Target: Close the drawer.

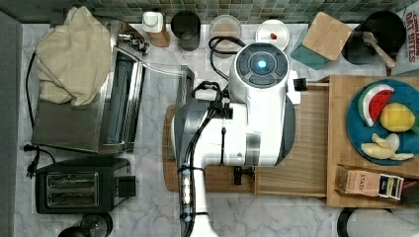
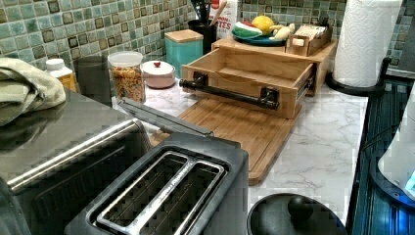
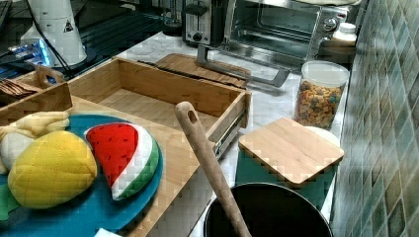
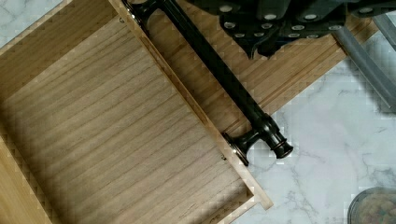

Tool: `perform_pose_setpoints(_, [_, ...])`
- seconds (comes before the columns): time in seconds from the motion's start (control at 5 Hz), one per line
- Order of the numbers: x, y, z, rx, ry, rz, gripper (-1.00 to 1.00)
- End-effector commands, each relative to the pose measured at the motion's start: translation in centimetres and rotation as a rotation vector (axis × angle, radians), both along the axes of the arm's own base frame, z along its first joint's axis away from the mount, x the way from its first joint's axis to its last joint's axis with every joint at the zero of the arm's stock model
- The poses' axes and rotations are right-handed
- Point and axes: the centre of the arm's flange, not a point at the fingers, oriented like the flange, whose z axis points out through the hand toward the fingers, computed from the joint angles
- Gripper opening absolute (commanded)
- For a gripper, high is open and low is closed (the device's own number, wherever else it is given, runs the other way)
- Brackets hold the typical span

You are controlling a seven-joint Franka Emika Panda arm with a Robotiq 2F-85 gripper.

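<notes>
The light wooden drawer (image 2: 254, 73) stands pulled out from its cabinet, empty inside, with its black bar handle (image 2: 227, 91) facing the cutting board. In the wrist view I look down into the drawer (image 4: 116, 130), and the handle (image 4: 224, 79) runs diagonally along its front panel. My gripper (image 4: 261, 49) hovers above the handle's outer side, over the board, with its fingers together and holding nothing. In the top view my white arm (image 1: 257, 108) covers the front part of the drawer (image 1: 309, 148). The right view shows the drawer (image 3: 148, 106) from behind.
A flat cutting board (image 2: 244, 132) lies in front of the drawer. The toaster oven's (image 1: 99, 108) door (image 3: 242, 74) hangs open toward the board. Nearby are a black toaster (image 1: 81, 185), a cereal jar (image 2: 127, 76), a teal canister (image 2: 183, 46) and a plate of toy fruit (image 1: 383, 118) on the cabinet top.
</notes>
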Motion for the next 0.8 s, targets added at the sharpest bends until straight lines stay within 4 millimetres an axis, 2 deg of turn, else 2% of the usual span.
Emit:
perform_pose_setpoints(0.2, [-0.1,-0.5,-0.4,-0.005,-0.002,-0.005,-1.00])
perform_pose_setpoints(0.4, [-0.1,-0.5,-0.4,-0.005,-0.002,-0.005,-1.00])
perform_pose_setpoints(0.6, [0.8,1.6,-2.0,0.015,0.071,0.130,-1.00])
perform_pose_setpoints(0.8, [-0.2,4.4,-3.7,0.004,0.039,0.221,-1.00])
